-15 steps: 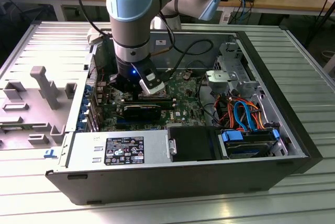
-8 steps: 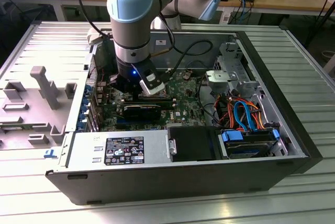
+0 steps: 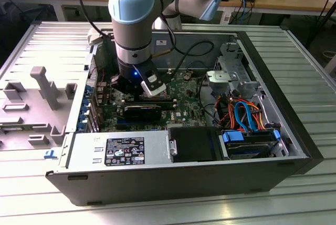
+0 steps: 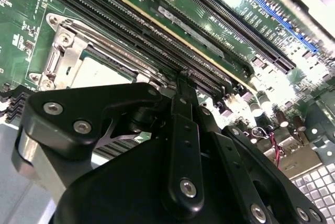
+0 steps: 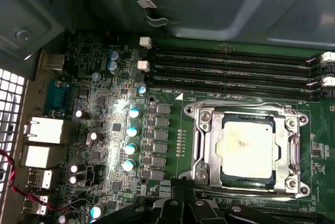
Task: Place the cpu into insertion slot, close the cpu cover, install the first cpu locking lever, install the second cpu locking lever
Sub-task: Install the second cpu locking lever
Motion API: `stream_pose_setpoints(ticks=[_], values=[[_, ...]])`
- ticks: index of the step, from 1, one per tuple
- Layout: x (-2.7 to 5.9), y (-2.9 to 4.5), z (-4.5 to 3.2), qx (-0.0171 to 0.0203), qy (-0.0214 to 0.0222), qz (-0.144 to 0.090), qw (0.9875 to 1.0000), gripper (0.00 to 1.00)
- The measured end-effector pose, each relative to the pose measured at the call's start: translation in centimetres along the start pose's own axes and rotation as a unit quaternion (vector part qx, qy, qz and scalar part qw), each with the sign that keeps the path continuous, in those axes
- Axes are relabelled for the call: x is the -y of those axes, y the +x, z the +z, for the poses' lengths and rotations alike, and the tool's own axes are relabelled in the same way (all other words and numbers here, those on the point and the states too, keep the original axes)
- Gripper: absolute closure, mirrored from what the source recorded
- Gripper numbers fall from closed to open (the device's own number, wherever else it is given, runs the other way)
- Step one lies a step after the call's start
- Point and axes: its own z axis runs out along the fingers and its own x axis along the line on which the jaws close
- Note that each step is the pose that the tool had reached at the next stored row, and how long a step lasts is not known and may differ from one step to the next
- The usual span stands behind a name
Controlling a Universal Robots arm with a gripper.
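Ribbed metal table [image 3: 294, 46] under open case [image 3: 157, 183] (cluttered benches behind); claw [image 4: 180, 85] shut, empty.

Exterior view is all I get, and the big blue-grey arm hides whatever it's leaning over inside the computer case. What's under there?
Observer: In the first wrist view, a small flat square chip with a dull silver-grey top sits in a square metal-rimmed socket on the green circuit board.
Visitor: Is anything covering it?
Observer: A thin silvery metal frame with a square window lies flat around the chip, whose top shows through the window.
Visitor: What's next to it?
Observer: Several long narrow black memory slots run along one side of the socket.
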Motion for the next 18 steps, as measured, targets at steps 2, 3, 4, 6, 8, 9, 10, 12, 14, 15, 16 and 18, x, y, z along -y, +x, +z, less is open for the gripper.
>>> stream_pose_setpoints(ticks=[2, 3, 4, 6, 8, 9, 10, 12, 14, 15, 16, 18], values=[[0.01, -0.01, -0.11, 0.0003, -0.0020, 0.000, 1.0000, 0.89], [0.01, -0.02, -0.18, 0.0005, -0.0045, 0.000, 1.0000, 0.89], [-0.01, -0.03, -0.20, 0.0010, -0.0102, 0.000, 0.9999, 0.89], [-0.03, -0.03, -0.25, 0.0025, -0.0280, 0.000, 0.9996, 0.89], [-0.02, -0.04, -0.20, 0.0028, -0.0304, 0.000, 0.9995, 0.89], [-0.01, -0.05, -0.15, 0.0027, -0.0321, 0.000, 0.9995, 0.89], [0.01, -0.08, -0.07, 0.0023, -0.0336, 0.000, 0.9994, 0.89], [0.02, -0.13, 0.07, 0.0022, -0.0424, 0.000, 0.9991, 0.89], [0.32, -0.11, 0.08, 0.0035, -0.0596, 0.000, 0.9982, 0.89], [0.40, -0.10, 0.07, 0.0039, -0.0649, 0.000, 0.9979, 0.89], [0.37, -0.10, -0.09, 0.0041, -0.0666, 0.000, 0.9978, 0.89], [0.26, -0.10, -0.96, 0.0041, -0.0666, 0.000, 0.9978, 0.89]])
